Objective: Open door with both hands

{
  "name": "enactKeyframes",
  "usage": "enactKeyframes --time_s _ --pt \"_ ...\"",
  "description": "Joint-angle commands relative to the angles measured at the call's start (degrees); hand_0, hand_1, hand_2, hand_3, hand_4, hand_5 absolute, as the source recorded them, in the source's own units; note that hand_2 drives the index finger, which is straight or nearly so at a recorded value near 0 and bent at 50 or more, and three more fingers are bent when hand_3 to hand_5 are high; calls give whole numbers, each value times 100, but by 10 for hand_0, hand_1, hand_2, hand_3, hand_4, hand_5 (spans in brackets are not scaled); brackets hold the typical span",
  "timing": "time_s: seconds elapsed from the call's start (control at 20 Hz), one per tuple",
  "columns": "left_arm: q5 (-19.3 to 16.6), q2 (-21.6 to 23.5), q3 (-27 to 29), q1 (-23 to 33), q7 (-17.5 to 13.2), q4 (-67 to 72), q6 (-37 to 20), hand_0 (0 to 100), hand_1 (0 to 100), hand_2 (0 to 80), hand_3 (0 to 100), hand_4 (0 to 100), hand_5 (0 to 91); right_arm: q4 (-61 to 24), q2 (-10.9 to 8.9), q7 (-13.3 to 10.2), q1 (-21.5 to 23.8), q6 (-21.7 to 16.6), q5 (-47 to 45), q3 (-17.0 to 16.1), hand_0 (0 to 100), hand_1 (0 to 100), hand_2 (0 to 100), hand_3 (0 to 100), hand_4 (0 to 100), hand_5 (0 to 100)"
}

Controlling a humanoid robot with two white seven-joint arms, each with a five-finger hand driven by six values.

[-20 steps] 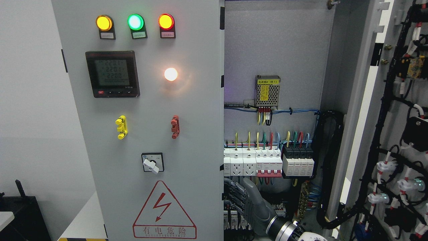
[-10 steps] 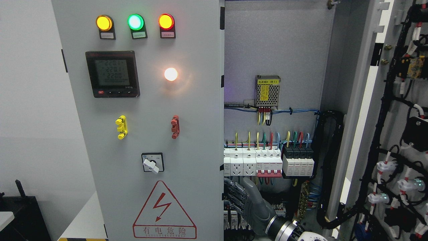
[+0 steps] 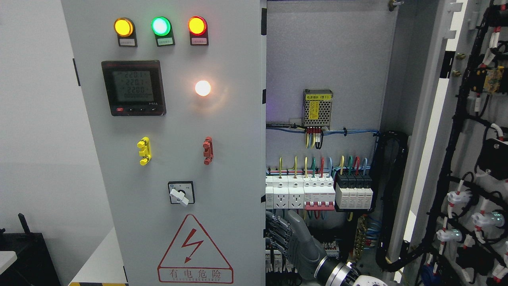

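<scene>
Big grey left door point(image 3: 166, 139) fills the left half of the head view, closed or nearly so, its free edge running down the middle of the picture. The right door point(image 3: 472, 159) is already swung wide, its wired inner face showing at the far right. Between them the cabinet interior point(image 3: 325, 59) lies exposed.

Down low, the right hand point(image 3: 291, 242) comes in from the lower right, its arm crossing the bottom edge. Its fingers point(image 3: 276, 232) are bent toward the left door's edge, touching or just beside it; whether they actually grip it is hidden, so I can't call the hold. No left hand in sight.

The risk, as I judge it: the hand sits right against the lower breakers point(image 3: 278, 260) and near the loose wiring point(image 3: 371, 234). A pull with a poor hook on the edge could slip off, and the knuckles could snag a wire or flip a switch on live gear. The lamps point(image 3: 160, 26) are lit.
</scene>
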Motion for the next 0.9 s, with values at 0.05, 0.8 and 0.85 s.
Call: enactKeyframes --time_s 0.05,0.8,0.85 --pt "0 0 1 0 0 0 -5 0 0 0 0 31 0 -227 12 -2 35 -6 -8 62 0 0 0 0 0 0" --pt "0 0 1 0 0 0 -5 0 0 0 0 30 0 -438 12 332 158 -15 -8 63 0 0 0 0 0 0" --pt "0 0 1 0 0 0 -5 0 0 0 0 31 0 -447 12 332 166 -15 -8 62 0 0 0 0 0 0"
